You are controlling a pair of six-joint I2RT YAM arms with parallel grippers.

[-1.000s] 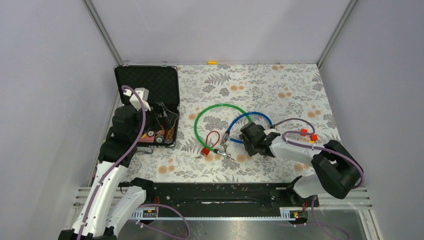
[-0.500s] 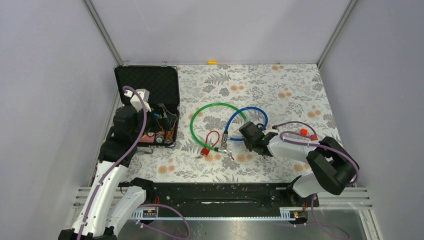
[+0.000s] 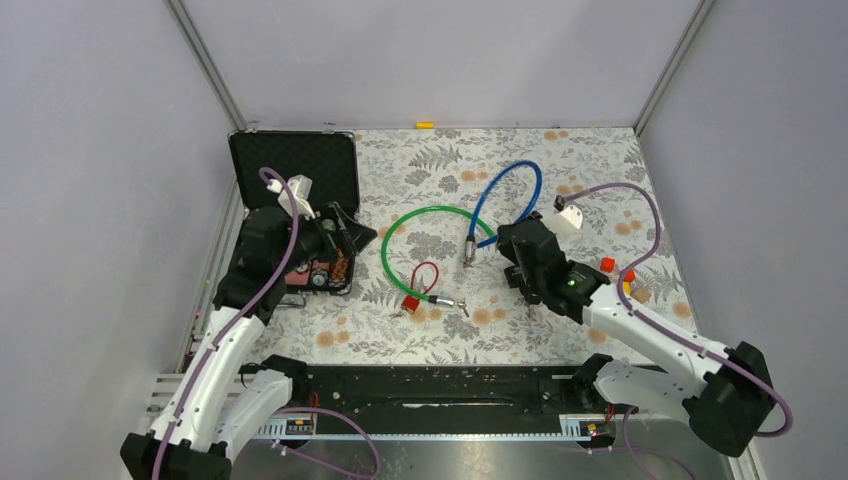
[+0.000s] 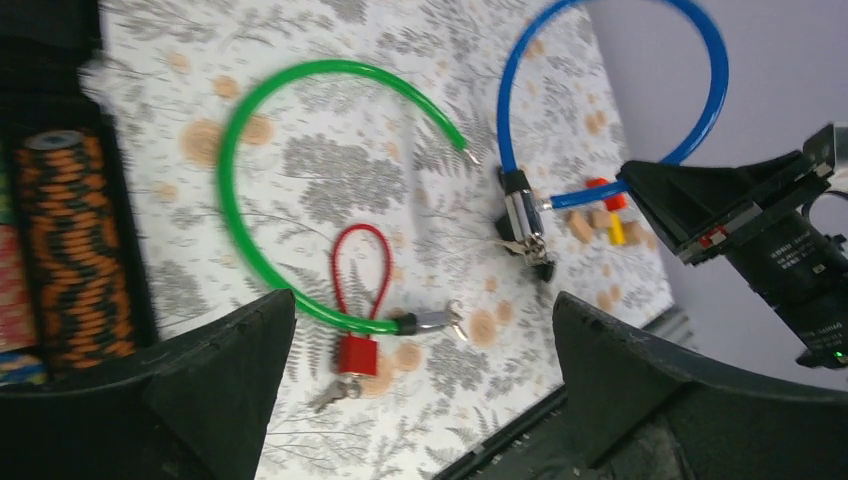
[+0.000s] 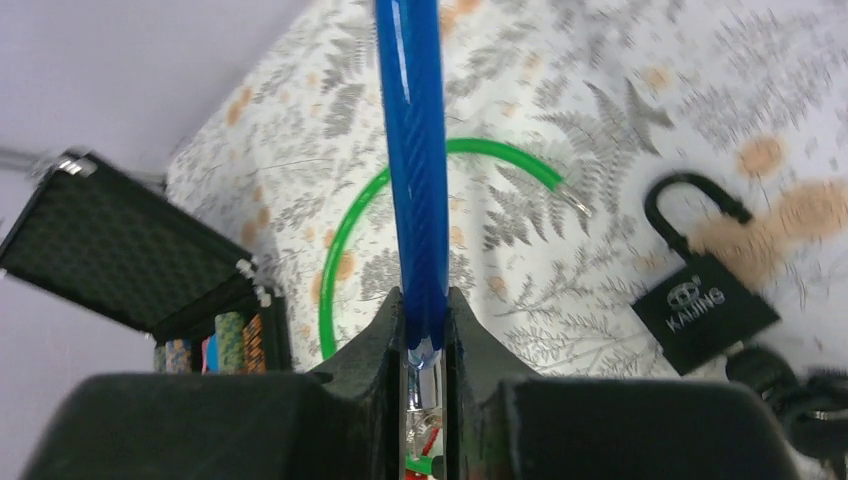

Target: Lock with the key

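The right tool (image 5: pixel 425 320) grips the blue lock (image 5: pixel 410 150) near one cable end, close to the end bearing the key (image 4: pixel 515 246). The left tool (image 4: pixel 415 310) gapes wide and empty. Joining the ends and turning the key are not yet done.

- The lock (image 5: pixel 412 150) has a glossy blue cable and a silvery metal end.
- The cable loop (image 4: pixel 225 170) is bright green.
- The small padlock (image 4: pixel 357 354) is red, and its wire shackle is red too.
- The big padlock (image 5: pixel 705 305) is black with pale lettering.
- The table cover (image 3: pixel 430 160) is white, printed with grey ferns and orange blotches.
- The case (image 3: pixel 295 170) is black.
- The chips (image 4: pixel 65 230) are striped orange and black.
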